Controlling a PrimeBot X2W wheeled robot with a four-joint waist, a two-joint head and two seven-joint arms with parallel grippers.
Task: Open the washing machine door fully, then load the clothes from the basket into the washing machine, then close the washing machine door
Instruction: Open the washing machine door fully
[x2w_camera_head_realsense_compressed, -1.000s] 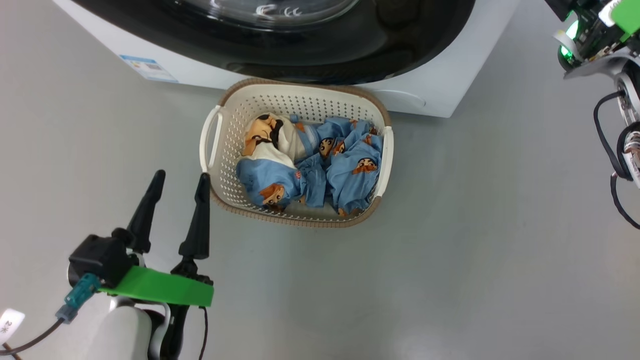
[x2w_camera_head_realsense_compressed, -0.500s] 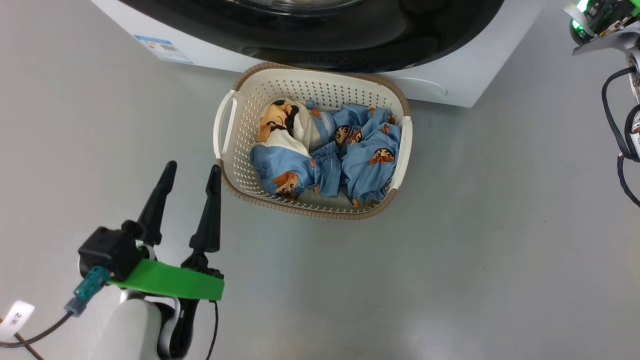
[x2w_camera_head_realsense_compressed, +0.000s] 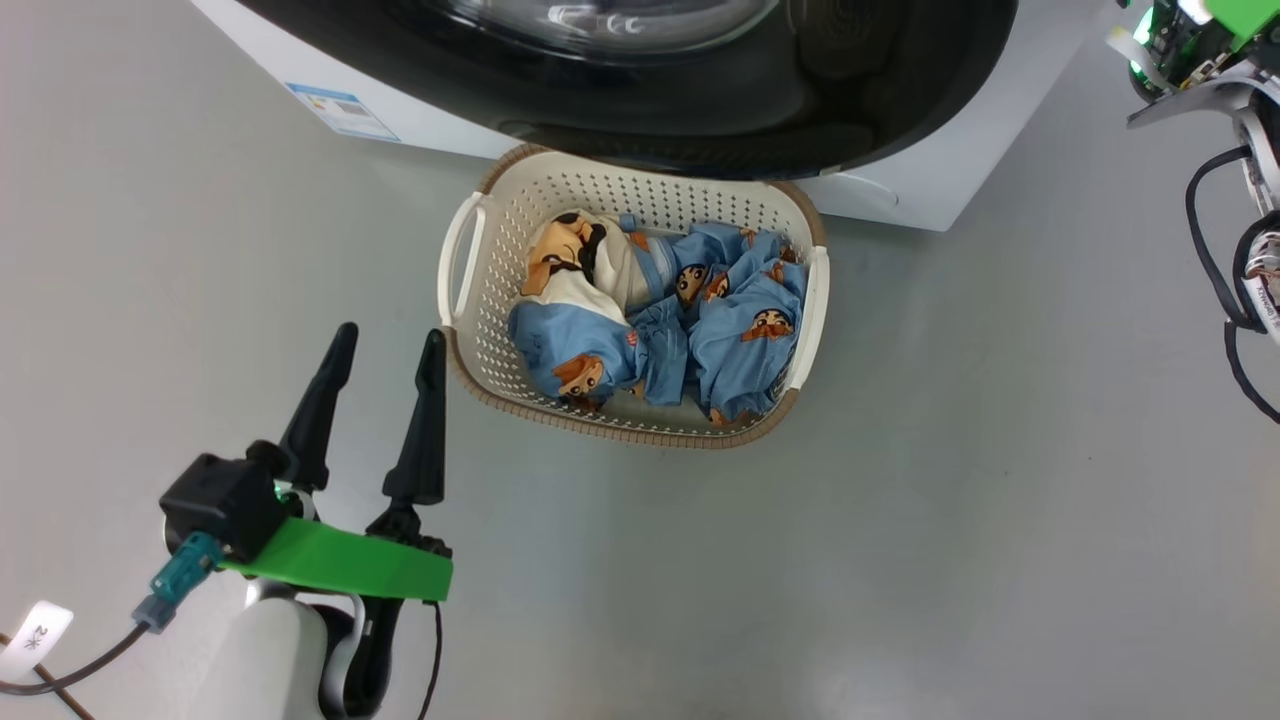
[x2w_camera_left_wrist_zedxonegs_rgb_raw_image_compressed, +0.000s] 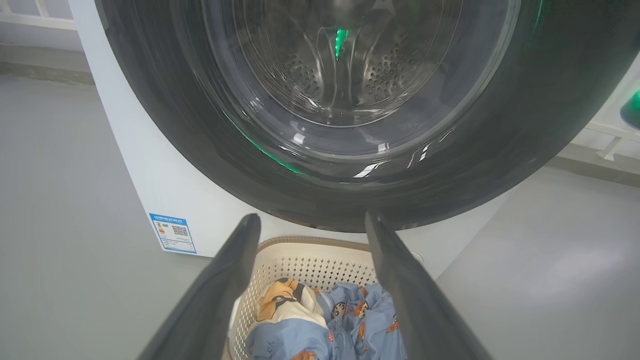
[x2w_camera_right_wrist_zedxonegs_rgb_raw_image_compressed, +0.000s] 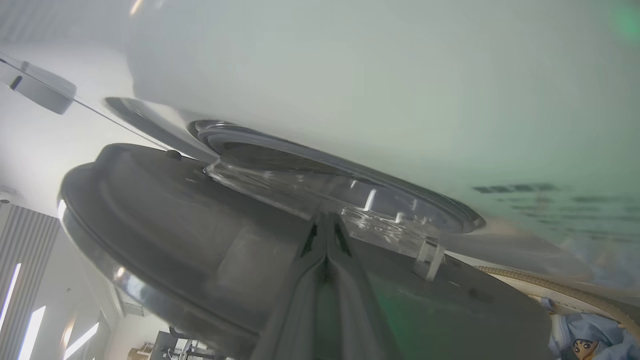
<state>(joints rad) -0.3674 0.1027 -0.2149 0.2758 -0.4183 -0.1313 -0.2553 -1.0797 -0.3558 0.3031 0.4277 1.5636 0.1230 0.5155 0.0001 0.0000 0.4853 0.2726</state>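
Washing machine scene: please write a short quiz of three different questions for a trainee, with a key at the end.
1. True or false: the clothes lie in the basket.
2. Choose one. The left tool is: A) open and holding nothing; B) shut on a sock; C) shut on a towel.
3. Fill in the missing word: the door has a wide black rim and a clear ____ centre.
Key: 1 true; 2 A; 3 glass.
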